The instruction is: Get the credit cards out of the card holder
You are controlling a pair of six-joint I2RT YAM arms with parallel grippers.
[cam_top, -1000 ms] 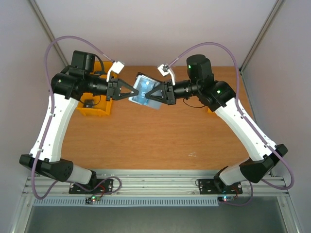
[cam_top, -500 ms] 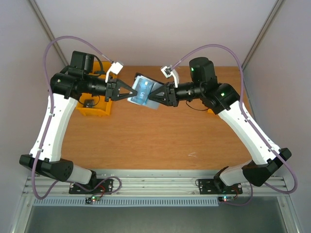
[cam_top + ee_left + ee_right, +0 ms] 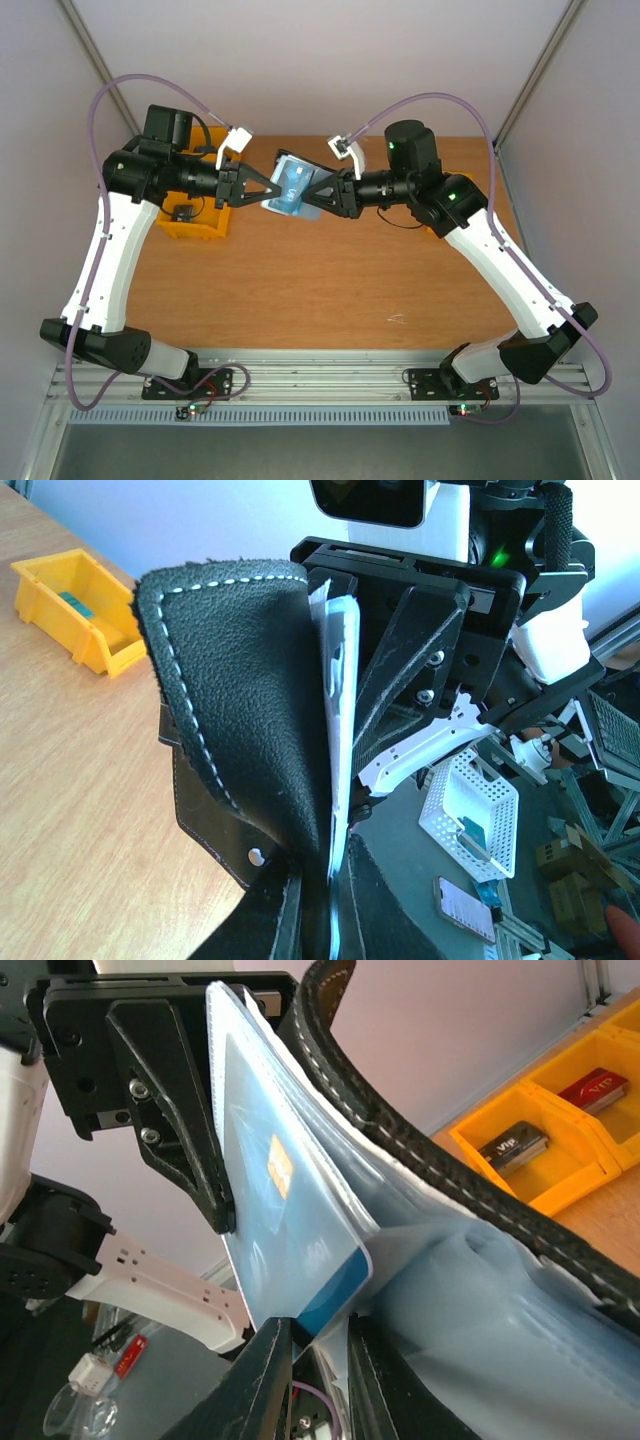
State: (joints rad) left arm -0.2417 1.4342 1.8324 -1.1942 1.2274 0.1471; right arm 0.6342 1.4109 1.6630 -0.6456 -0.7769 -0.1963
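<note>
With the holder [image 3: 230,700] clamped above the desk [image 3: 330,290] in the left jaws and a pale card's corner loose between the narrow-set right jaws, the card could be let slip, or the holder tugged free, if pulled askew.

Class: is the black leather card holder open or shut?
Open: on the black leather card holder, clear plastic sleeves fan away from the stitched cover.

**Right wrist view.** "Vip" in pale script stands on the black card [image 3: 512,1147] lying in the yellow bin [image 3: 560,1182]. The red card [image 3: 594,1084] in the next compartment bears similar pale lettering, too small to read surely.
</note>
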